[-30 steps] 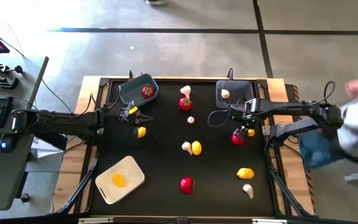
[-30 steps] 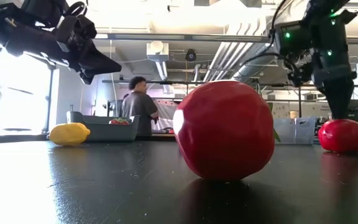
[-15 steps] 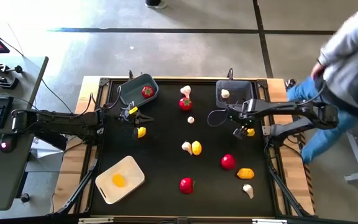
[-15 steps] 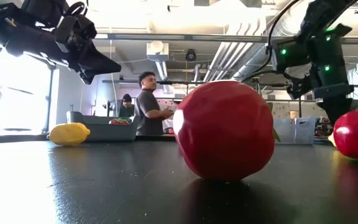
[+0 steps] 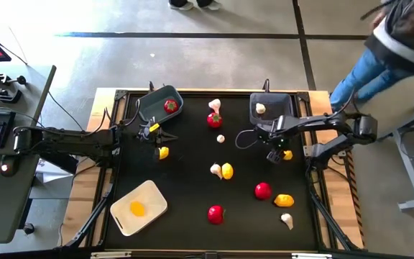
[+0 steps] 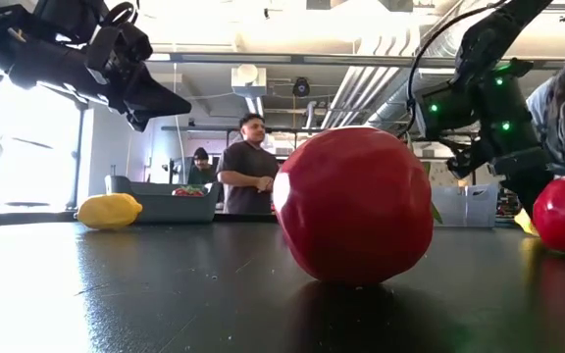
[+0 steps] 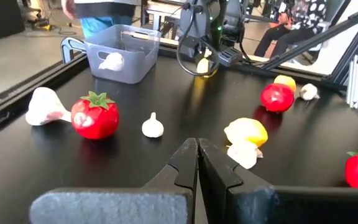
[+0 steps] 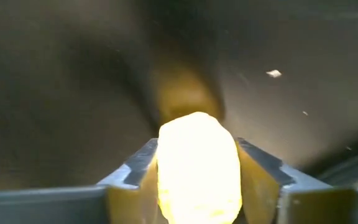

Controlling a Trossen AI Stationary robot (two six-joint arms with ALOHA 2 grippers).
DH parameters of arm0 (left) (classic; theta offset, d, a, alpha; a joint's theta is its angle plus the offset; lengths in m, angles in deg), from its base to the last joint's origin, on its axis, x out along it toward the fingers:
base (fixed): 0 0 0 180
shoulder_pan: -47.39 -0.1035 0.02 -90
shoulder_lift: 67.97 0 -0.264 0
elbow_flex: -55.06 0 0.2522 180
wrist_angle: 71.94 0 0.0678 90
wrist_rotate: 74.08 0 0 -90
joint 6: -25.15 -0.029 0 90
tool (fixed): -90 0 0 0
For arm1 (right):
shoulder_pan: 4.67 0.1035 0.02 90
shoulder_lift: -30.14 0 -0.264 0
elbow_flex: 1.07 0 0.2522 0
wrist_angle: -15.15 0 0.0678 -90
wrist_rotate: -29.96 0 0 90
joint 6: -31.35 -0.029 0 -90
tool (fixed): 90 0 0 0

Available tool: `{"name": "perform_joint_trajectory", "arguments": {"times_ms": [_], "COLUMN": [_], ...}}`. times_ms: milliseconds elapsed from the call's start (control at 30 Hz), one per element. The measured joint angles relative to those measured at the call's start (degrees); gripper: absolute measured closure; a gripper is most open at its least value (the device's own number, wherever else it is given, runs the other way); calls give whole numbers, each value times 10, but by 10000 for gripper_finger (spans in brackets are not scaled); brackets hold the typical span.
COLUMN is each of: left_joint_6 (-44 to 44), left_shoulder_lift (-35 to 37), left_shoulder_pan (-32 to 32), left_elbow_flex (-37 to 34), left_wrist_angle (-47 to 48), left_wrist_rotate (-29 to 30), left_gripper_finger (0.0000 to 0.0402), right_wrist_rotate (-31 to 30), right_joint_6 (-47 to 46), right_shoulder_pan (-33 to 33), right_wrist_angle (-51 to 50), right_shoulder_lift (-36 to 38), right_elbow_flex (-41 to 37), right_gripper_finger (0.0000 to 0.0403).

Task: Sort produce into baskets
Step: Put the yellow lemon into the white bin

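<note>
The black table (image 5: 192, 216) carries three containers: the pale cream tray (image 5: 152, 196) far off to the right gripper's (image 5: 277, 155) left and toward the front edge, with one lemon in it, the grey-blue bin (image 5: 153, 108) well away across the table, and the dark rectangular bin (image 5: 275, 106) just behind this gripper, holding a garlic bulb (image 5: 261, 108). The right gripper hangs low over the mat with its fingers pressed against both flanks of a small yellow lemon piece (image 8: 197, 168), which fills the gap between them; the grasp step looks in hand, the piece apparently not yet off the table. A red tomato (image 5: 264, 190) and another lemon (image 5: 284, 200) lie near, in front of it. Next, I judge, comes lifting and carrying the piece across to the cream tray. The left gripper (image 7: 197, 163) waits pinched together beside the grey-blue bin.
</note>
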Motion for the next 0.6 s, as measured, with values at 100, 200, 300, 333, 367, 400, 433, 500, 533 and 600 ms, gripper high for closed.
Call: {"name": "perform_joint_trajectory", "arguments": {"times_ms": [100, 200, 300, 333, 367, 400, 433, 500, 533, 600], "left_joint_6": [22, 39, 55, 62, 68, 71, 77, 86, 91, 98], "left_shoulder_lift": [0, 0, 0, 0, 0, 0, 0, -5, -7, -16], "left_shoulder_pan": [0, 0, -5, -8, -11, -14, -16, -21, -22, -22], "left_elbow_flex": [0, 0, 0, 0, 0, 0, 0, 0, 1, 1], "left_wrist_angle": [0, -1, -3, -4, -6, -9, -14, -31, -38, -55], "left_wrist_rotate": [0, 1, 1, 0, -3, -11, -21, -47, -58, -71], "left_gripper_finger": [401, 401, 401, 401, 401, 401, 401, 401, 401, 401], "right_wrist_rotate": [2, -4, -5, -7, -11, -17, -28, -43, -50, -64], "right_joint_6": [-11, -14, -28, -33, -38, -39, -37, -22, -12, 9], "right_shoulder_pan": [8, 25, 44, 50, 56, 64, 72, 87, 94, 104], "right_wrist_angle": [10, 32, 125, 161, 202, 245, 286, 383, 437, 523], "right_shoulder_lift": [9, 38, 74, 85, 89, 91, 91, 87, 81, 64], "right_elbow_flex": [28, 53, 61, 57, 54, 50, 45, 36, 33, 29], "right_gripper_finger": [275, 275, 275, 275, 275, 275, 275, 275, 275, 275]}}
